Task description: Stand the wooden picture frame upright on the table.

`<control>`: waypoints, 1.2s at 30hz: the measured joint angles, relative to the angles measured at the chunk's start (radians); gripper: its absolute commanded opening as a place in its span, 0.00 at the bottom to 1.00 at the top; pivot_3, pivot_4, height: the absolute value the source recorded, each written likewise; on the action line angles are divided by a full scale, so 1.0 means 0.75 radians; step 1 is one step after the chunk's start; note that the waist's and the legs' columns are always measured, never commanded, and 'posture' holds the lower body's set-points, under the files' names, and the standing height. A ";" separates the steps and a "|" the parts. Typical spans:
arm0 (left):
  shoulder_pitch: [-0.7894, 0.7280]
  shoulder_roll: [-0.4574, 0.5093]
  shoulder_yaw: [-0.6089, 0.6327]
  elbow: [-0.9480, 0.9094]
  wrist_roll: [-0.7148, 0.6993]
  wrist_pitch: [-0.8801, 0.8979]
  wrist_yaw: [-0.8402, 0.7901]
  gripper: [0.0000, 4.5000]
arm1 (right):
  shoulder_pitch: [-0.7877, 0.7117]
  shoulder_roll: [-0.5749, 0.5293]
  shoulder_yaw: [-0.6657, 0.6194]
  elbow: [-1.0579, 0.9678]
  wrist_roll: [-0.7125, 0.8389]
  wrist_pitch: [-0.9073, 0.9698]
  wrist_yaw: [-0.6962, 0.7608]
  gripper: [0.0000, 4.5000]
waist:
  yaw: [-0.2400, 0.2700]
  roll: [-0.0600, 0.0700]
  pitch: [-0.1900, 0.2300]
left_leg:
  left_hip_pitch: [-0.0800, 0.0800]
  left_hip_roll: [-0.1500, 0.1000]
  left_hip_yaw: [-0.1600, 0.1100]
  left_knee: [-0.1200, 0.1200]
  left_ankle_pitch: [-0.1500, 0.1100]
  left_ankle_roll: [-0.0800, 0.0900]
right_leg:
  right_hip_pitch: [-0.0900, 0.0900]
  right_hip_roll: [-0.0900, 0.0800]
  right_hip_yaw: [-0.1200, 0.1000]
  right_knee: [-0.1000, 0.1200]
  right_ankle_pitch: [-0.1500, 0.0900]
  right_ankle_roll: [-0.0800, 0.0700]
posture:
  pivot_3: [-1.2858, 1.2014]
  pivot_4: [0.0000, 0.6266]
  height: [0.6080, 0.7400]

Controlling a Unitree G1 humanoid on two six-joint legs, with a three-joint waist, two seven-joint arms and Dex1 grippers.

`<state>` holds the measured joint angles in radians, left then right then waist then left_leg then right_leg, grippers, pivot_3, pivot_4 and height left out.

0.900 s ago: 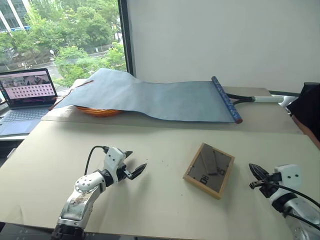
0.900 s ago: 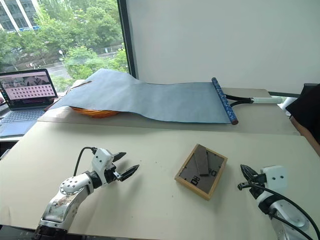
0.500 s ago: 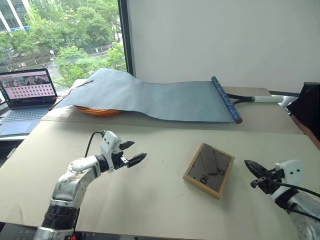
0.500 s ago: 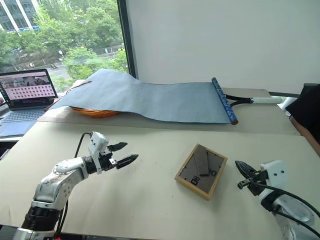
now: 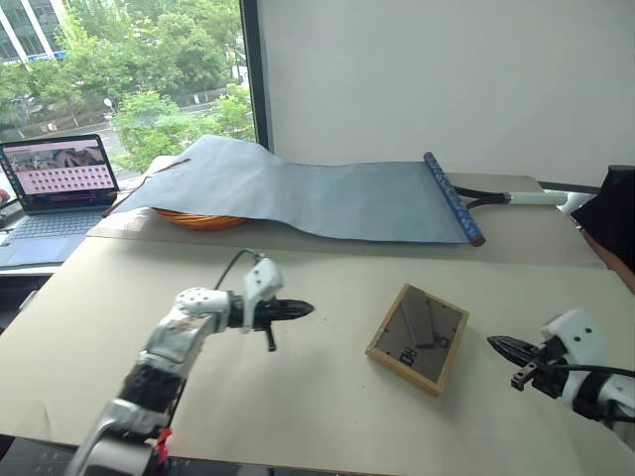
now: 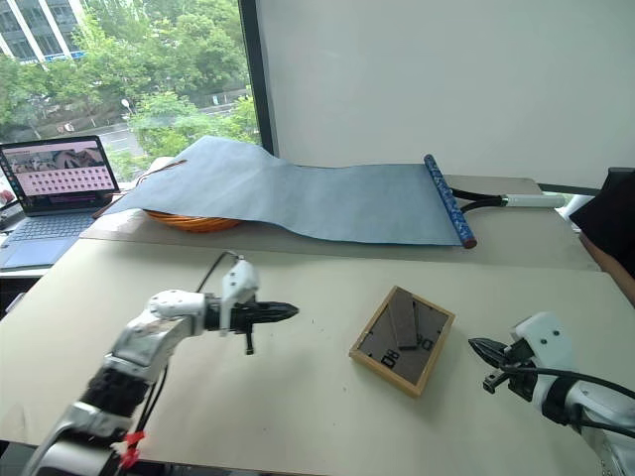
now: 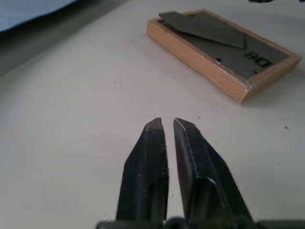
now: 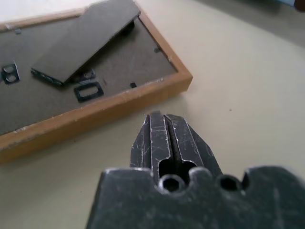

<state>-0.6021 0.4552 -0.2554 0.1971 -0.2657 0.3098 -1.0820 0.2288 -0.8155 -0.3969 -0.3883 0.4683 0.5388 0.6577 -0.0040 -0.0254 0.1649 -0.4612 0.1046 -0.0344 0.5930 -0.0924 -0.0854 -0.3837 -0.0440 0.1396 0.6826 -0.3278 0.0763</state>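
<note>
The wooden picture frame (image 5: 417, 337) lies face down on the pale table (image 5: 317, 416), right of centre. Its dark back panel faces up, and the fold-out stand (image 8: 86, 40) is lifted slightly off the back. My left gripper (image 5: 306, 310) is shut and empty. It hovers left of the frame and points at it, a short gap away. In the left wrist view the frame (image 7: 224, 52) lies beyond the shut left gripper (image 7: 164, 121). My right gripper (image 5: 493, 344) is shut and empty, just right of the frame's near corner. Its tips (image 8: 159, 116) sit close to the wooden edge (image 8: 95, 112).
A blue-grey cloth sheet (image 5: 317, 193) drapes over an orange coil (image 5: 193, 220) at the back, with a dark blue roll (image 5: 451, 196) at its right end. A laptop (image 5: 60, 174) stands far left. A person's dark sleeve (image 5: 613, 213) shows at the right edge.
My left gripper has swung right toward the frame, and its fingers have gone from spread to shut. The right gripper has stayed close to the frame's right side.
</note>
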 measured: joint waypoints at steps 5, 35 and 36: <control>-0.173 -0.214 -0.178 0.268 0.187 -0.165 0.017 0.00 | -0.129 0.003 0.142 -0.018 -0.032 0.129 -0.051 0.00 | -0.020 0.000 0.000 | -0.001 0.000 0.000 -0.002 0.000 0.001 | -0.002 0.000 0.001 -0.001 0.001 0.000 | 0.52 0.24 0.65; 0.192 0.169 -0.069 -0.232 0.231 0.036 -0.086 0.00 | -0.460 0.199 0.612 -0.001 -0.093 0.291 -0.025 0.00 | -0.077 0.002 -0.003 | 0.006 0.001 -0.001 -0.003 -0.001 0.001 | 0.003 0.001 0.001 0.004 -0.001 -0.002 | 0.52 0.24 0.65; 0.204 0.168 -0.051 -0.250 0.199 0.085 -0.078 0.00 | -0.464 0.196 0.614 0.001 -0.098 0.289 -0.019 0.00 | -0.078 0.002 -0.003 | 0.006 0.001 -0.001 -0.003 0.000 0.001 | 0.003 0.001 0.001 0.004 -0.001 -0.001 | 0.52 0.24 0.65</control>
<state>-0.4490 0.5808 -0.2939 0.0094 -0.1161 0.3738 -1.1409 -0.1188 -0.6681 0.0633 -0.3874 0.3948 0.7558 0.6438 -0.0624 -0.0236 0.1630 -0.4569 0.1052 -0.0353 0.5908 -0.0927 -0.0843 -0.3816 -0.0431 0.1406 0.6856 -0.3286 0.0753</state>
